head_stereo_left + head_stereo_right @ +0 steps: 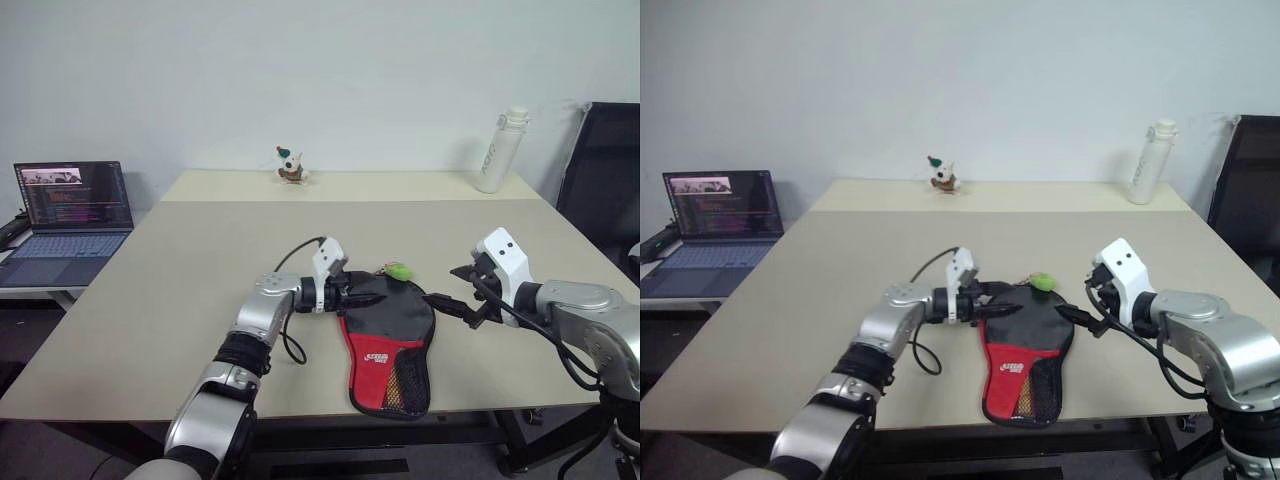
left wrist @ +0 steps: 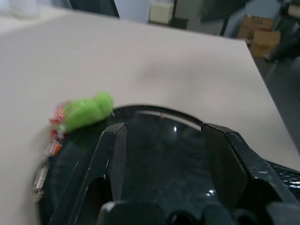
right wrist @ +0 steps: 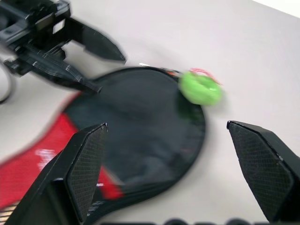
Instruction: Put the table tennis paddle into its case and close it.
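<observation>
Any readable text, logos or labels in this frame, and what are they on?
Nothing reads clearly.
Case: small white logo on the red panel, too small to read.
White bottle: vertical grey lettering, too blurred to read.
Laptop: lines of screen text, too small to read.

White wall (image 1: 350, 70), beige table (image 1: 180, 280), black chair (image 1: 600, 160)

My case (image 1: 388, 340) is black on top and red below, with a black net patch and small white letters. Its little ball (image 1: 398, 270) is bright green. My table (image 1: 180, 290) is pale tan.
</observation>
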Robot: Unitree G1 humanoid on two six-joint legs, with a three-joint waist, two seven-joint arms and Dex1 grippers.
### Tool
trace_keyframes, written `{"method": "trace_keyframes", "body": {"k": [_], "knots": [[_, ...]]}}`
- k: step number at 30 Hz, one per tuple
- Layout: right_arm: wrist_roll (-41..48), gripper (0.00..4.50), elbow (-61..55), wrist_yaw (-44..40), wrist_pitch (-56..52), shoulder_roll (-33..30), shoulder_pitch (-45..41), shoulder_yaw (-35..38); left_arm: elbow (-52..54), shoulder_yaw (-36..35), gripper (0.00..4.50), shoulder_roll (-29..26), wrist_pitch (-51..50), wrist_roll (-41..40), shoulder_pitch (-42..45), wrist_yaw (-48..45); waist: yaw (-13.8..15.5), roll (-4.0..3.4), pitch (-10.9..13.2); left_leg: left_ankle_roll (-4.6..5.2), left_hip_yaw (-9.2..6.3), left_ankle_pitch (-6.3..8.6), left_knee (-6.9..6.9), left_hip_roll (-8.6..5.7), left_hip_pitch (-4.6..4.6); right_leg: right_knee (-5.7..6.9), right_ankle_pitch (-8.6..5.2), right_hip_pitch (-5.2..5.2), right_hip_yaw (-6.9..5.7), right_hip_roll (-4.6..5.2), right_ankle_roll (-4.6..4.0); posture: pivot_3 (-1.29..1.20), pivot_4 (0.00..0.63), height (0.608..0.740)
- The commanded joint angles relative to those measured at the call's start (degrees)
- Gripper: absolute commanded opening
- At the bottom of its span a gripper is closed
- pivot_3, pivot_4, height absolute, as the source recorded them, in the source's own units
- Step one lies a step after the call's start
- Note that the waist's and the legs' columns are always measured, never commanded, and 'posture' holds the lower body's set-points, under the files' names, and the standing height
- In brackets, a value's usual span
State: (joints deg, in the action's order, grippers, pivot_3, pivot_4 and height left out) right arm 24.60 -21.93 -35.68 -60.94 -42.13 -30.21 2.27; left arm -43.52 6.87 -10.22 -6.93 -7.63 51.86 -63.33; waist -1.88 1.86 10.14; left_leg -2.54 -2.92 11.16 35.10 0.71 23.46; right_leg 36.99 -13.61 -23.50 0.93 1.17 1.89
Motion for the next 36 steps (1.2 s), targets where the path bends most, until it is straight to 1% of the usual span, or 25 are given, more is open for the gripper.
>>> {"method": "trace_keyframes", "body": {"k": [1, 4, 7, 15, 22, 27, 30, 33, 36], "knots": [[-3.3, 4.5, 4.0, -2.4, 8.0, -1.0, -3.1, -3.1, -7.3, 1.6, 2.72, 0.5, 7.2, 3.1, 2.3, 0.4, -0.1, -0.01, 0.0, 0.01, 0.01, 0.0, -0.01, 0.0, 0.03, 0.01, 0.0, -0.04, 0.02, -0.01, 0.0, 0.0, 0.15, 0.74], [-6.6, 4.5, 10.3, -3.1, 14.1, 0.2, -6.0, -6.1, -12.4, 2.6, 2.72, 0.5, 11.1, 5.5, 2.2, 1.1, -0.1, -0.02, 0.0, 0.03, 0.02, 0.01, -0.02, 0.01, 0.0, 0.04, 0.0, -0.04, 0.02, -0.03, 0.01, 0.0, 0.15, 0.74], [-9.9, 4.5, 15.7, -3.4, 19.7, 1.9, -8.3, -8.8, -15.0, 2.5, 2.72, 0.5, 13.2, 6.6, 2.1, 1.6, 0.1, 0.0, 0.0, 0.02, 0.01, 0.01, 0.01, 0.01, 0.01, 0.05, 0.0, -0.03, 0.01, -0.03, 0.01, 0.0, 0.15, 0.74], [-18.9, 4.5, 35.9, -4.4, 34.6, 10.9, -15.7, -16.4, -16.5, 2.3, 2.72, 0.5, 15.1, 7.7, 1.5, 2.2, 0.1, -0.01, 0.0, 0.02, 0.01, 0.01, 0.03, 0.01, -0.04, 0.11, 0.02, 0.0, 0.01, -0.02, 0.02, 0.0, 0.15, 0.74], [-25.4, 4.5, 54.9, -1.2, 46.0, 17.1, -22.2, -17.3, -16.9, 2.2, 2.72, 0.2, 15.7, 8.2, 1.7, 2.8, 0.0, -0.02, 0.0, 0.02, 0.01, 0.0, 0.03, 0.01, -0.05, 0.15, 0.03, 0.01, 0.02, -0.01, 0.01, 0.0, 0.15, 0.74], [-26.2, 4.5, 63.3, -0.4, 49.0, 19.5, -24.8, -15.4, -17.0, 2.2, 2.72, 0.3, 15.8, 8.5, 1.6, 2.9, 0.0, -0.03, 0.0, 0.02, 0.01, 0.0, 0.03, 0.01, -0.08, 0.2, 0.03, 0.01, 0.02, -0.02, 0.0, 0.0, 0.15, 0.74], [-26.7, 3.92, 65.2, -0.4, 49.7, 20.0, -25.4, -14.8, -17.2, 2.4, 2.74, 0.4, 16.1, 8.8, 1.4, 2.9, 0.0, -0.03, 0.0, 0.02, 0.01, 0.0, 0.03, 0.01, -0.08, 0.21, 0.14, 0.01, 0.03, -0.02, -0.18, 0.0, 0.15, 0.74], [-27.2, 2.93, 65.7, -0.3, 50.1, 20.2, -25.4, -14.7, -17.5, 2.7, 2.74, 0.6, 16.3, 9.1, 1.3, 2.9, 0.0, -0.04, 0.0, 0.02, 0.01, 0.0, 0.03, 0.01, -0.08, 0.22, 0.13, 0.01, 0.03, -0.02, -0.18, 0.0, 0.15, 0.74], [-27.3, 1.84, 65.9, 0.1, 50.0, 20.5, -25.6, -14.1, -17.8, 2.8, 2.74, 0.9, 16.5, 9.4, 1.3, 2.9, 0.0, -0.04, 0.0, 0.02, 0.02, 0.0, 0.03, 0.01, -0.09, 0.23, 0.13, 0.01, 0.04, -0.02, -0.17, 0.0, 0.15, 0.74]]}}
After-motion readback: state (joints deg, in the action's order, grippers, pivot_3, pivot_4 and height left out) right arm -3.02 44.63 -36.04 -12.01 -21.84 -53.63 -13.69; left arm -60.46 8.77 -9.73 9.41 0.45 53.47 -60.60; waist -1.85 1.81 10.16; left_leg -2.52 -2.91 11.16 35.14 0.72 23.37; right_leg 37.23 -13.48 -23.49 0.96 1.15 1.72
